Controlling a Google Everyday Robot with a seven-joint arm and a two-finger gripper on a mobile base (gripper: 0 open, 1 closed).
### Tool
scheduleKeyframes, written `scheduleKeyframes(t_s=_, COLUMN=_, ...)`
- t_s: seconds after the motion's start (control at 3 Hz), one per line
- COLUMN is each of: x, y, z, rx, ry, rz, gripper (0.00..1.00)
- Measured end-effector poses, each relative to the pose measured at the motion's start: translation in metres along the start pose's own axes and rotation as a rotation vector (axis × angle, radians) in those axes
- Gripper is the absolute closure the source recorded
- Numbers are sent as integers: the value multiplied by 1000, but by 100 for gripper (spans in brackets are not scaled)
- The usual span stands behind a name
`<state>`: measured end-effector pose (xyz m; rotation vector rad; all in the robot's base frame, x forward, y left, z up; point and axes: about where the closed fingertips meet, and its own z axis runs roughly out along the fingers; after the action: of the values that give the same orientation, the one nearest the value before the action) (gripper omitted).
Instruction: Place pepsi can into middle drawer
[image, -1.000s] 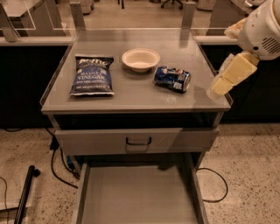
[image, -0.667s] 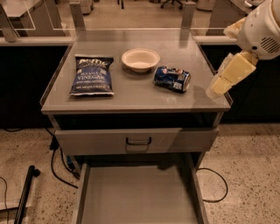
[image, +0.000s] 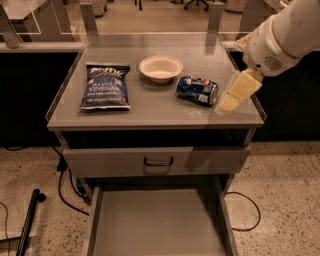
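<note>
The pepsi can (image: 197, 90) lies on its side on the grey table top (image: 150, 107), right of centre, dented, blue with silver ends. My gripper (image: 234, 93), pale yellow, hangs from the white arm (image: 285, 35) at the table's right edge, just right of the can and a little above the surface, not touching it. The middle drawer (image: 159, 220) stands pulled out below the table, its flat grey floor bare.
A blue chip bag (image: 105, 85) lies on the left of the table top. A white bowl (image: 161, 68) sits at the back centre, next to the can. A shut drawer front with a dark loop handle (image: 158, 161) is above the open drawer. Cables lie on the floor.
My gripper has moved left, from beyond the table's right edge to just beside the can. The can, bowl, bag and drawer have not moved.
</note>
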<state>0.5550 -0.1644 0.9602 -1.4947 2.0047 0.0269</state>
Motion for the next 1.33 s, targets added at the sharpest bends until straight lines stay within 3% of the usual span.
scheduleKeyframes(t_s=0.67, x=9, y=-15, z=73, rx=-18, ry=18, rz=22, gripper=0)
scheduleKeyframes(t_s=1.33, x=5, y=-53, z=119, rx=-19, ry=-5, rz=68, gripper=0)
